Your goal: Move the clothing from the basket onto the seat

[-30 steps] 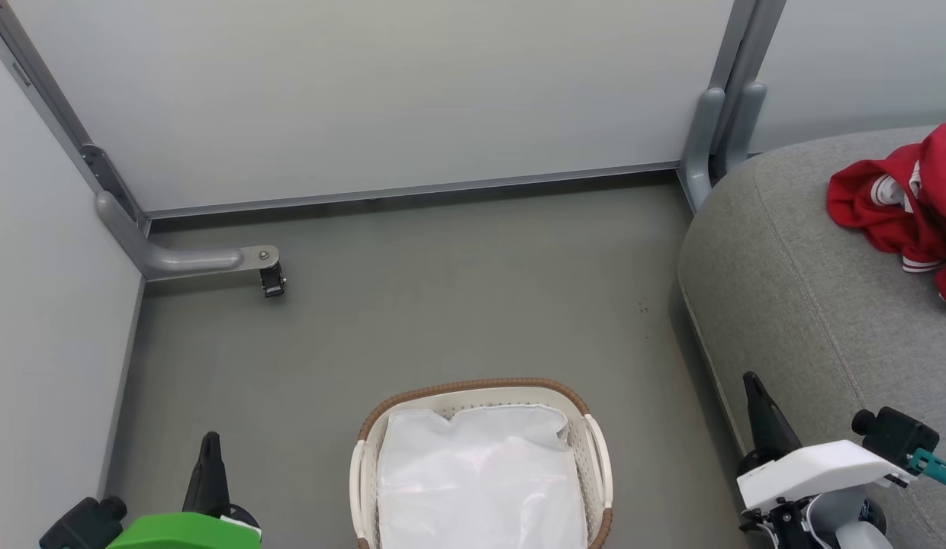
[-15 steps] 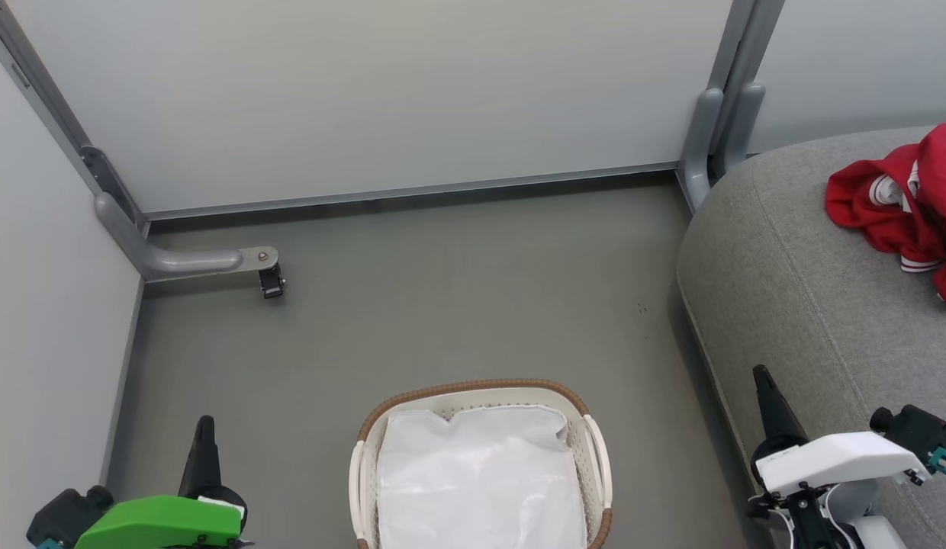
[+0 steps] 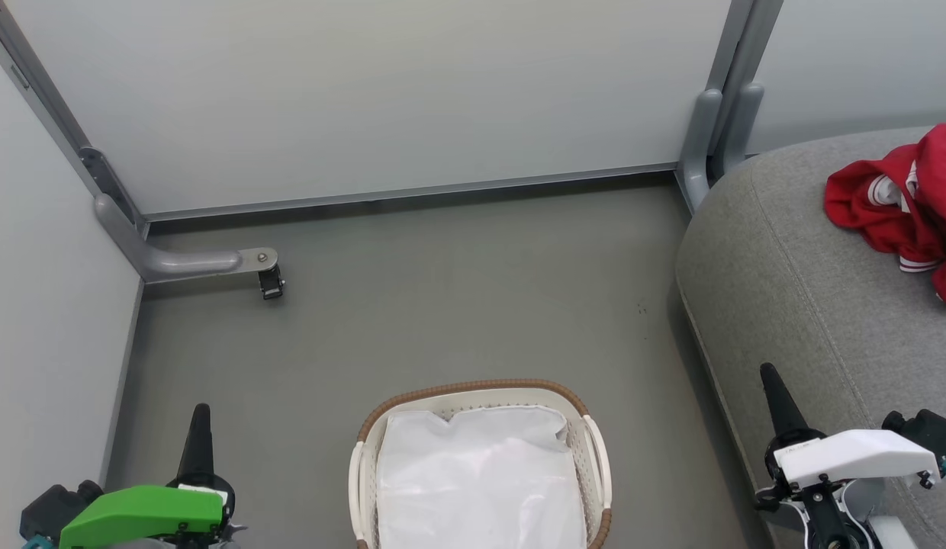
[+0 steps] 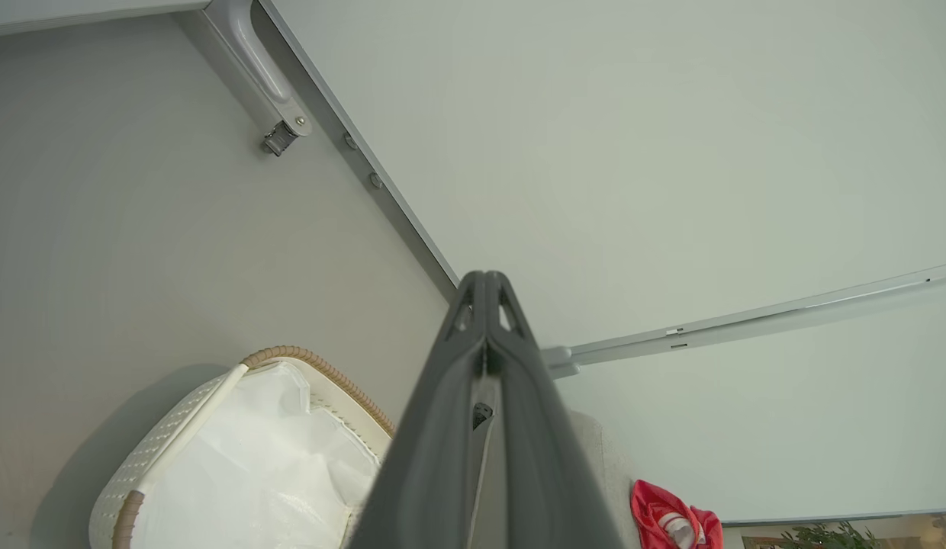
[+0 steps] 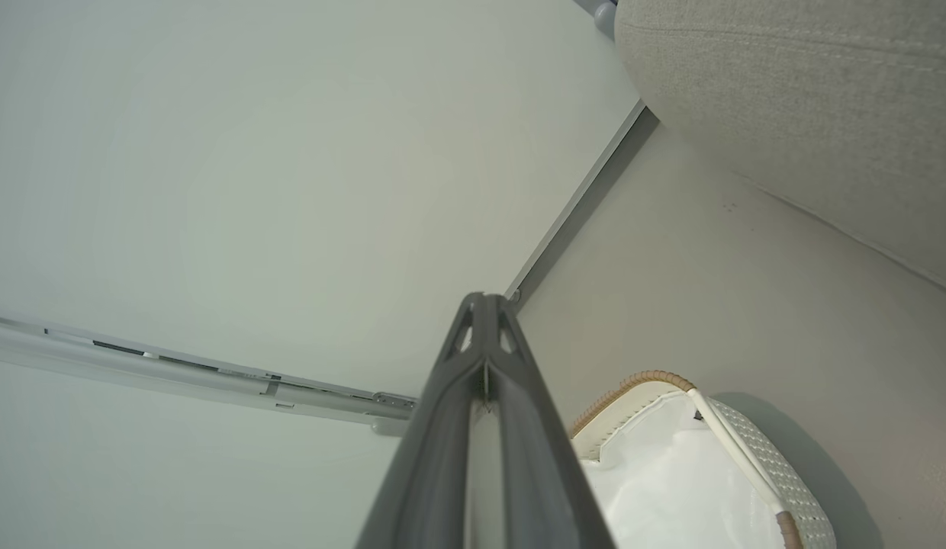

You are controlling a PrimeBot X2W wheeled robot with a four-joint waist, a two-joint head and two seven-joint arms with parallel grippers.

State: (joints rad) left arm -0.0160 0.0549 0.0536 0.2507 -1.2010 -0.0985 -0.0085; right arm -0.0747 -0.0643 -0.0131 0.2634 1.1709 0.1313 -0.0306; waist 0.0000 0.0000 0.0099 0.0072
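The red clothing [image 3: 904, 206] lies bunched on the grey seat [image 3: 809, 305] at the right edge, white panels and striped trim showing; it also appears small in the left wrist view [image 4: 671, 518]. The white basket [image 3: 481, 396] with its brown rim sits on the floor at bottom centre, with the white liner [image 3: 481, 480] inside and no red fabric visible in it. My left gripper [image 3: 198, 415] is shut and empty, low at the left of the basket. My right gripper [image 3: 770, 377] is shut and empty beside the seat's front edge. Both wrist views show fingers pressed together [image 4: 484, 305] [image 5: 484, 320].
Pale partition walls close off the back and left. A grey bracket foot with a small black caster [image 3: 271, 282] juts onto the floor at the left. A grey post [image 3: 709, 130] stands by the seat's far corner. Grey floor [image 3: 442, 305] lies between basket and wall.
Both arms have shifted slightly in the head view, the left outward to the left and the right outward to the right. Basket and clothing have stayed put.
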